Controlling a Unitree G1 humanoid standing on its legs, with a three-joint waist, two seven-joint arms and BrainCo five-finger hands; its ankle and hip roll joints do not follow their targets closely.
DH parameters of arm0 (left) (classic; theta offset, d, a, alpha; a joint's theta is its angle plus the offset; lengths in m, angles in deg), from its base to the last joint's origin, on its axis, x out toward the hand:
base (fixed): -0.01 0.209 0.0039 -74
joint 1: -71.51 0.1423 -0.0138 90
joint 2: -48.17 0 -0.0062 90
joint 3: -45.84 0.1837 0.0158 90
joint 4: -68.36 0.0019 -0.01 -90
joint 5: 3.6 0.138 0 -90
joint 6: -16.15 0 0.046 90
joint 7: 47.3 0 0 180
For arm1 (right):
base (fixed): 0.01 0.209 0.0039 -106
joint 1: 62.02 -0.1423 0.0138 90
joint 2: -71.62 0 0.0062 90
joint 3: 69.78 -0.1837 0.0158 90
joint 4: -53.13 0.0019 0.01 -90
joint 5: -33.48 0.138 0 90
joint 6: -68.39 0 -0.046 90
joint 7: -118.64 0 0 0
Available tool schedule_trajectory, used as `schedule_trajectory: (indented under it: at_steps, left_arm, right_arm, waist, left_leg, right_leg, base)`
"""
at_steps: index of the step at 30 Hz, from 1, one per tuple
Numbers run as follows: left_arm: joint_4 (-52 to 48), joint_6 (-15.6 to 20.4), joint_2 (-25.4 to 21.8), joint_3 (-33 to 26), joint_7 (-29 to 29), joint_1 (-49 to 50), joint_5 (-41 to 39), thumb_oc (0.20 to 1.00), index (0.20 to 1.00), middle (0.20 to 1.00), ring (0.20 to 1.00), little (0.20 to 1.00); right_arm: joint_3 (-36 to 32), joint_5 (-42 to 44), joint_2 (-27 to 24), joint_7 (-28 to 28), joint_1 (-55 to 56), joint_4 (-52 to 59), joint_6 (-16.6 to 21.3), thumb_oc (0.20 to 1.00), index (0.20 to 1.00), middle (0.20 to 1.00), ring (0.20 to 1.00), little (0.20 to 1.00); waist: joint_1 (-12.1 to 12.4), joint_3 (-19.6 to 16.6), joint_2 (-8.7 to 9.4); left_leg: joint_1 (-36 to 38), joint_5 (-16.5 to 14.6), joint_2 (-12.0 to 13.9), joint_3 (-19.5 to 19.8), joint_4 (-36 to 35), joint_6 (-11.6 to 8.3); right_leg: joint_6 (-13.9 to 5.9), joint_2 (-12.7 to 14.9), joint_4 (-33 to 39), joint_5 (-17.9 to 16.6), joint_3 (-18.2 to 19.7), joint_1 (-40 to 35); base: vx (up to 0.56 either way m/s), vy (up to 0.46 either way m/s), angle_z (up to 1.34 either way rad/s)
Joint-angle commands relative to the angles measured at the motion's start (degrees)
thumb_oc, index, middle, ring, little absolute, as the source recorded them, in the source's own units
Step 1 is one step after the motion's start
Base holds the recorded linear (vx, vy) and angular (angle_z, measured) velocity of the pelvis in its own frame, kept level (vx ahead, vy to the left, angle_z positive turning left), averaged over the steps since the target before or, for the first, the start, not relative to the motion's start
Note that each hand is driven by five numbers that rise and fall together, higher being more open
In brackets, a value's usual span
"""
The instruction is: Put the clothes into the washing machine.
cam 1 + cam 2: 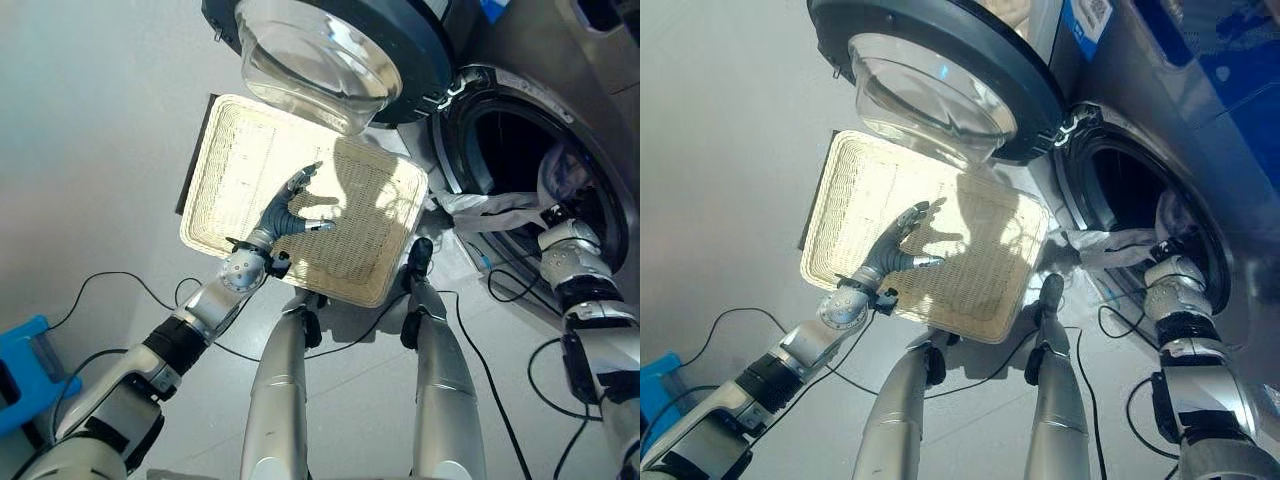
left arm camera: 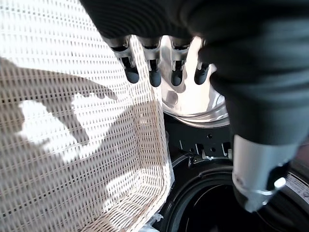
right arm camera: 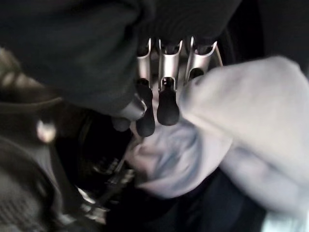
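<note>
Right hand (image 3: 154, 92) fingers (image 3: 167, 104) are curled on the pale cloth (image 3: 231, 130) inside the washer (image 1: 1120, 190) opening; left hand (image 1: 290, 212) fingers are spread, relaxed over the basket (image 1: 240, 150).

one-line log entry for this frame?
right hand: shut on white garment at washer drum | left hand: open over wicker basket | door: open
</note>
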State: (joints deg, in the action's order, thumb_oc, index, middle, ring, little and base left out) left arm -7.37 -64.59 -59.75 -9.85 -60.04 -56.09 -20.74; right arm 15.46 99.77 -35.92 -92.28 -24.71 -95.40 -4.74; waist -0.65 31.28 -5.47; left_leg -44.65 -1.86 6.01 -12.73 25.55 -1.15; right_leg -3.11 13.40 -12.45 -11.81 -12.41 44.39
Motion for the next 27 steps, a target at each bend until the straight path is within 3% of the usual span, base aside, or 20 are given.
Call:
schedule_trajectory:
  at_steps: [1, 5, 8, 12, 15, 17, 20, 24, 27]
  left_arm:
    - [-1.29, 0.63, 1.54, -1.72, -0.16, 0.01, -2.06, 1.000, 1.000, 1.000, 1.000, 1.000]
    - [0.24, -0.02, 2.29, -0.55, 0.44, -2.18, -2.99, 1.000, 1.000, 1.000, 1.000, 1.000]
    - [1.23, -0.24, 2.49, 0.19, 0.44, -3.22, -3.80, 1.000, 1.000, 1.000, 1.000, 1.000]
    - [0.93, -0.72, 2.46, 0.64, 0.32, -3.43, -4.39, 1.000, 1.000, 1.000, 1.000, 1.000]
    - [0.93, -0.72, 2.46, 0.64, 0.32, -3.43, -4.39, 1.000, 1.000, 1.000, 1.000, 1.000]
    - [0.04, -1.23, 1.82, 0.70, 0.12, -3.24, -5.48, 1.000, 1.000, 1.000, 1.000, 1.000]
    - [0.01, -0.99, 1.43, 0.68, 0.33, -3.11, -5.80, 1.000, 1.000, 1.000, 1.000, 1.000]
    - [0.19, 0.17, 0.91, 1.70, 0.48, -3.08, -6.24, 1.000, 1.000, 1.000, 1.000, 1.000]
    - [0.10, 0.18, 0.88, 2.23, -0.07, -3.36, -6.43, 1.000, 1.000, 1.000, 1.000, 1.000]
  right_arm:
    - [0.73, 12.03, -2.91, 6.83, -0.13, 3.98, 9.07, 0.200, 0.200, 0.200, 0.200, 0.200]
    - [0.52, 23.88, -0.10, 14.44, -3.68, 4.82, 11.69, 0.200, 0.200, 0.200, 0.200, 0.200]
    - [1.02, 27.97, 1.00, 18.38, -5.66, 5.01, 13.87, 0.200, 0.200, 0.200, 0.200, 0.200]
    - [1.85, 28.70, 1.35, 19.89, -7.23, 6.45, 18.08, 0.200, 0.200, 0.200, 0.200, 0.200]
    - [1.85, 28.70, 1.35, 19.89, -7.23, 6.45, 18.08, 0.200, 0.200, 0.200, 0.200, 0.200]
    - [2.50, 27.28, 0.85, 20.16, -9.04, 8.38, 22.62, 0.200, 0.200, 0.200, 0.200, 0.200]
    - [2.19, 29.82, 0.49, 20.49, -8.97, 7.72, 22.81, 0.200, 0.200, 0.200, 0.200, 0.200]
    - [-0.13, 46.71, 0.51, 31.30, -8.91, 5.77, 27.34, 0.200, 0.200, 0.200, 0.200, 0.200]
    - [-0.95, 46.71, 0.66, 30.80, -9.29, 6.27, 29.41, 0.200, 0.200, 0.200, 0.200, 0.200]
  waist:
    - [1.21, -1.48, -1.62]
    - [1.56, -1.48, -1.85]
    - [1.73, -1.48, -1.98]
    - [1.83, -1.48, -2.21]
    - [1.83, -1.48, -2.21]
    - [1.88, -1.48, -2.73]
    - [1.96, -1.48, -2.76]
    - [2.20, -1.48, -3.23]
    - [2.19, -1.48, -3.47]
  left_leg:
    - [5.53, -1.61, -3.62, -3.58, -7.90, -2.05]
    - [6.27, -1.63, -3.92, -3.48, -7.94, -2.05]
    - [6.34, -1.77, -4.00, -3.38, -7.59, -2.00]
    - [6.44, -1.63, -4.07, -3.28, -7.50, -2.11]
    - [6.44, -1.63, -4.07, -3.28, -7.50, -2.11]
    - [6.19, -1.38, -4.09, -3.12, -7.57, -2.29]
    - [5.94, -1.25, -4.13, -3.12, -7.57, -2.26]
    - [5.80, -1.11, -4.14, -3.18, -7.68, -2.23]
    - [5.84, -1.08, -4.18, -3.26, -7.79, -2.23]
  right_leg:
    - [-5.86, 0.57, -9.64, 9.48, -3.89, -0.26]
    - [-5.62, 0.80, -9.72, 9.71, -4.42, -1.11]
    - [-5.51, 0.90, -10.07, 9.98, -4.63, -1.31]
    - [-5.37, 0.95, -9.98, 9.94, -4.78, -1.55]
    - [-5.37, 0.95, -9.98, 9.94, -4.78, -1.55]
    - [-5.32, 1.01, -10.34, 10.15, -5.03, -1.35]
    - [-5.34, 1.05, -10.34, 9.98, -5.11, -1.11]
    - [-5.33, 1.18, -10.26, 9.89, -5.37, -1.09]
    - [-5.33, 1.28, -10.10, 9.84, -5.43, -1.12]
  base:
    - [0.00, 0.000, 0.00]
    - [-0.01, -0.037, -0.03]
    - [0.00, -0.034, 0.00]
    - [0.00, 0.000, 0.00]
    - [0.00, 0.000, 0.00]
    - [0.00, 0.000, 0.00]
    - [0.00, 0.000, 0.00]
    - [0.00, 0.000, 0.00]
    - [0.00, -0.002, 0.01]
